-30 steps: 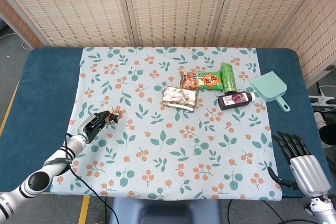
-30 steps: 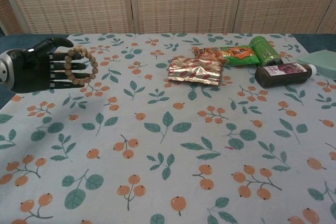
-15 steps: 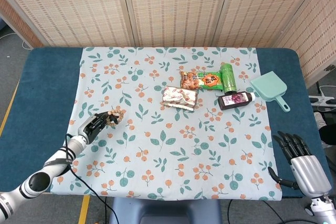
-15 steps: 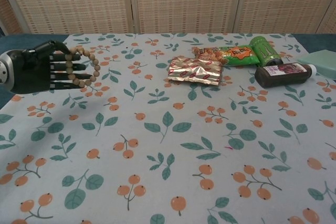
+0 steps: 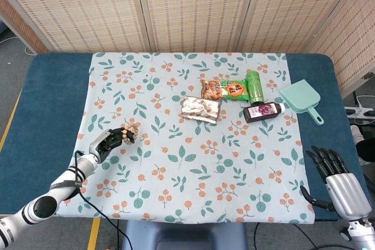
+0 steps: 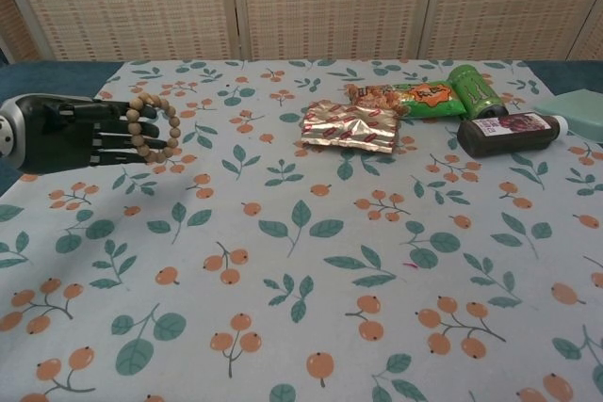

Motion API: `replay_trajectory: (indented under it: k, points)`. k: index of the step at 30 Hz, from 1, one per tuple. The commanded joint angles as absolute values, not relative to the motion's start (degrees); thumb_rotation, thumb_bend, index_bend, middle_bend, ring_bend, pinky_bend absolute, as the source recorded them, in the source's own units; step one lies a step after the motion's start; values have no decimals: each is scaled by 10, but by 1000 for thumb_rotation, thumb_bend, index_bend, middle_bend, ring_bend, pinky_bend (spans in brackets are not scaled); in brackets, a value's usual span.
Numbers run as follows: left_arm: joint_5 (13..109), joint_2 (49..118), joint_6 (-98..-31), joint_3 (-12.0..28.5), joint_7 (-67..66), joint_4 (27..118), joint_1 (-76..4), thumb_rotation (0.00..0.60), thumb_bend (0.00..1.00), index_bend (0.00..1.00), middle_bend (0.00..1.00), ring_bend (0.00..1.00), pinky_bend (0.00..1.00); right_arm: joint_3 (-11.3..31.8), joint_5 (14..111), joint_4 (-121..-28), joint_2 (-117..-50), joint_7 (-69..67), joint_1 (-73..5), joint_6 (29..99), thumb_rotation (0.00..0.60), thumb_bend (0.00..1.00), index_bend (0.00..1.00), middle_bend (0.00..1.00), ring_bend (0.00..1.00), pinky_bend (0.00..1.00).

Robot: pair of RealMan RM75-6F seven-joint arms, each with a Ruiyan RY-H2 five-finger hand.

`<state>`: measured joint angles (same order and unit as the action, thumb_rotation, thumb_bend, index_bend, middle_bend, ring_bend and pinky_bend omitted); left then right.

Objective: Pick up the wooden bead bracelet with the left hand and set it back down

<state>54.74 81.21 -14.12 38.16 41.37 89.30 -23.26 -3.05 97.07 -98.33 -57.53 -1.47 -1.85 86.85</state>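
Left robot hand (image 6: 80, 134) fingers extended, wooden bead bracelet (image 6: 151, 128) pinched between them and the thumb, held.

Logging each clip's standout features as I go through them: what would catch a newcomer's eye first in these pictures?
The black left robot hand at the table's left edge draws the eye, with a round wooden bead bracelet pinched between its thumb and fingers above the leaf-and-berry patterned tablecloth. Next comes the far-right cluster: a silver foil snack packet, a green bottle lying beside a dark purple-labelled bottle, and a mint-green plastic dustpan.
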Motion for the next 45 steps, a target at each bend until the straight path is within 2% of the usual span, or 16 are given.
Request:
replay_trajectory:
  k: [1, 6, 14, 19, 21, 24, 27, 31, 36, 42, 45]
  points:
    - [595, 827, -193, 365, 384, 879, -226, 600, 935, 450, 513, 166, 0, -31, 971, -983, -575, -15, -18, 869, 309, 321, 0, 0, 0, 0]
    - [653, 863, -289, 325, 351, 834, -226, 600, 909, 433, 506, 162, 0, -32, 975, -984, -576, -13, -18, 870, 310, 321, 0, 0, 0, 0]
    - [736, 908, -389, 244, 293, 762, -241, 600, 903, 430, 502, 158, 0, -33, 976, -986, -576, -10, -18, 868, 309, 321, 0, 0, 0, 0]
    - [803, 933, -452, 184, 249, 714, -251, 600, 865, 375, 421, 127, 0, -33, 976, -986, -574, -12, -17, 869, 310, 321, 0, 0, 0, 0]
    - [821, 939, -470, 164, 233, 698, -255, 600, 797, 323, 369, 111, 0, -33, 976, -986, -574, -13, -17, 871, 309, 321, 0, 0, 0, 0]
    - [835, 940, -486, 141, 195, 688, -261, 600, 624, 200, 257, 72, 0, -32, 976, -985, -573, -14, -16, 872, 310, 321, 0, 0, 0, 0]
    - [844, 942, -503, 122, 154, 685, -263, 600, 501, 109, 197, 47, 0, -33, 976, -985, -573, -15, -16, 873, 310, 321, 0, 0, 0, 0]
    - [860, 947, -556, 113, 142, 689, -260, 600, 463, 53, 135, 22, 0, -33, 978, -986, -572, -15, -15, 874, 310, 321, 0, 0, 0, 0]
    - [932, 910, -684, 88, 138, 721, -235, 600, 463, 0, 8, 0, 0, -32, 978, -984, -573, -13, -13, 880, 310, 321, 0, 0, 0, 0]
    - [1020, 805, -841, 21, 51, 795, -156, 600, 462, 0, 0, 0, 0, -30, 975, -983, -582, 3, -13, 877, 309, 321, 0, 0, 0, 0]
    - [1042, 780, -902, -15, -5, 802, -105, 600, 458, 0, 0, 0, 0, -29, 976, -983, -589, 18, -12, 876, 310, 321, 0, 0, 0, 0]
